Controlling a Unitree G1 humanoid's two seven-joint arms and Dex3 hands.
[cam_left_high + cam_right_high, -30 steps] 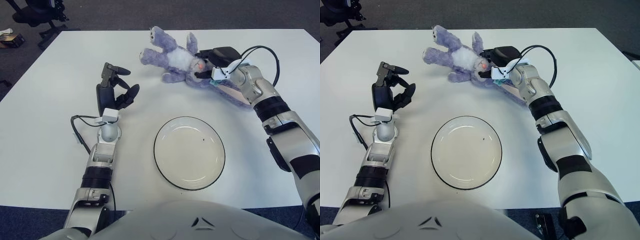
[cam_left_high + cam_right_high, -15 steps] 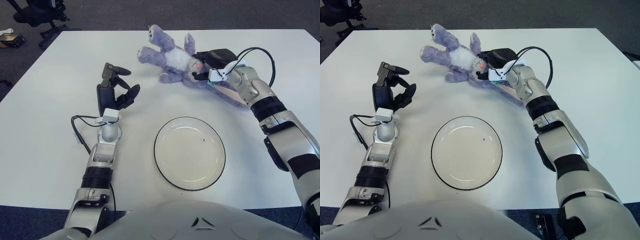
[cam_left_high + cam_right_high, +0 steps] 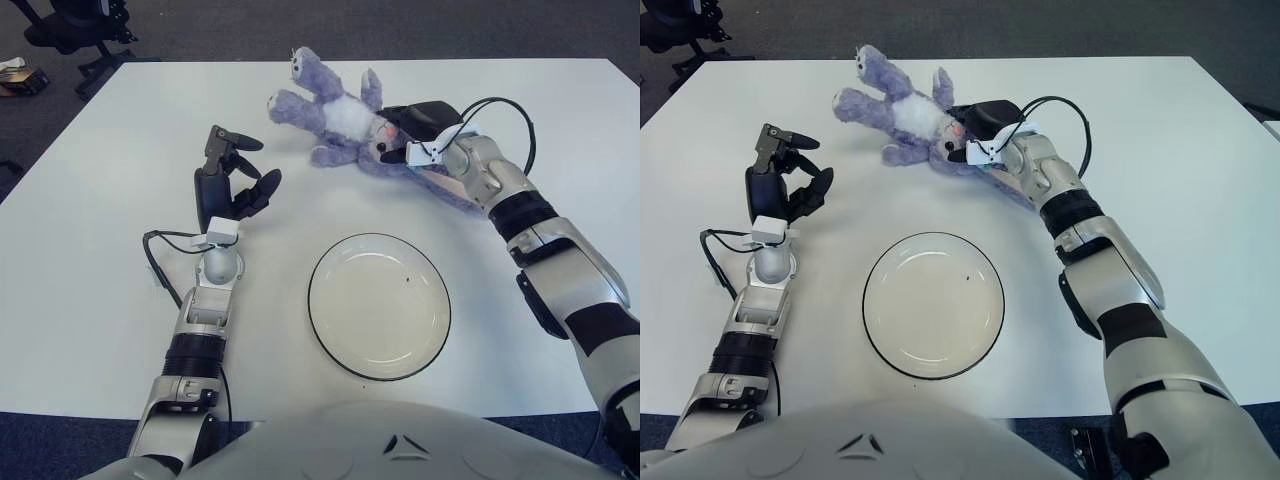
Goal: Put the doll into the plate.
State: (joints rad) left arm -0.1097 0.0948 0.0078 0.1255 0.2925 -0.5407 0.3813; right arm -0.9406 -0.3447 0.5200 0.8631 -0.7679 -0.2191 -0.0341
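Note:
A purple plush doll (image 3: 335, 115) with a white belly lies on its back at the far middle of the white table (image 3: 100, 260), its legs pointing far left. My right hand (image 3: 408, 135) is at the doll's head, its dark fingers open around the face. The doll's long ear trails under my right forearm (image 3: 500, 190). A round white plate (image 3: 370, 330) with a dark rim sits near the front, below the doll and apart from it. My left hand (image 3: 235, 180) is held up left of the plate, fingers relaxed and holding nothing.
A thin black cable (image 3: 155, 265) loops beside my left forearm. Beyond the table's far left corner stand an office chair (image 3: 70, 25) and a small box (image 3: 22, 78) on the dark floor.
My right hand has shifted left, and the doll has slid left with it. The left hand and the plate have not moved.

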